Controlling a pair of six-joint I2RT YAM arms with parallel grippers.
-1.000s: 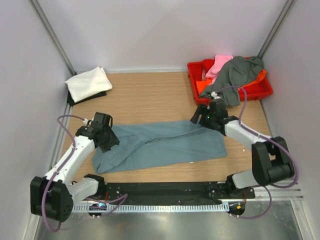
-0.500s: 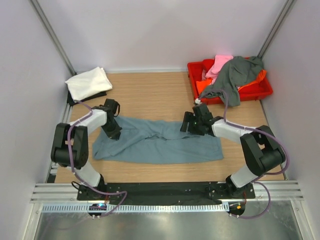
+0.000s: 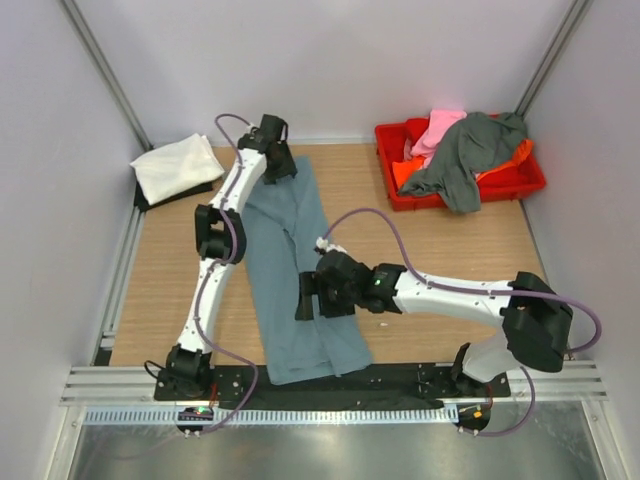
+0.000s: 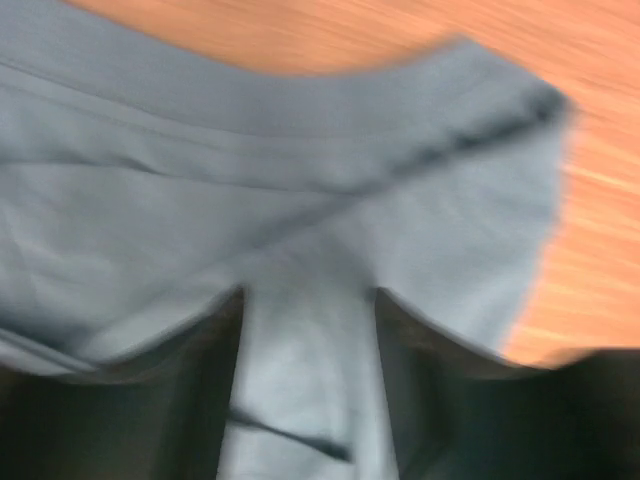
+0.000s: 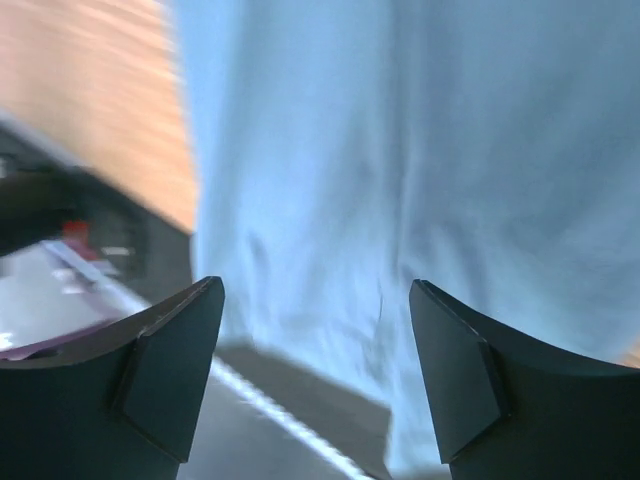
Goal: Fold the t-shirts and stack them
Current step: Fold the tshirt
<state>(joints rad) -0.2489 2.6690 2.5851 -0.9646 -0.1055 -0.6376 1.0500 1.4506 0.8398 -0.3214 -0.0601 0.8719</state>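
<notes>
Your left pincer (image 3: 279,170) is clamped on the far end of the large dusty blue-grey cloth trousers, which lie lengthwise down the wooden bench (image 3: 450,240). Your right pincer (image 3: 303,298) hovers mid-trousers, spread wide. Pull gently taut and flatten wrinkles before folding

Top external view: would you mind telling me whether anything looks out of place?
Yes. The blue-grey trousers lie as a long strip whose near end spills off the wood onto the black base rail. The dark grey t-shirt also droops over the red crate's front wall.
</notes>
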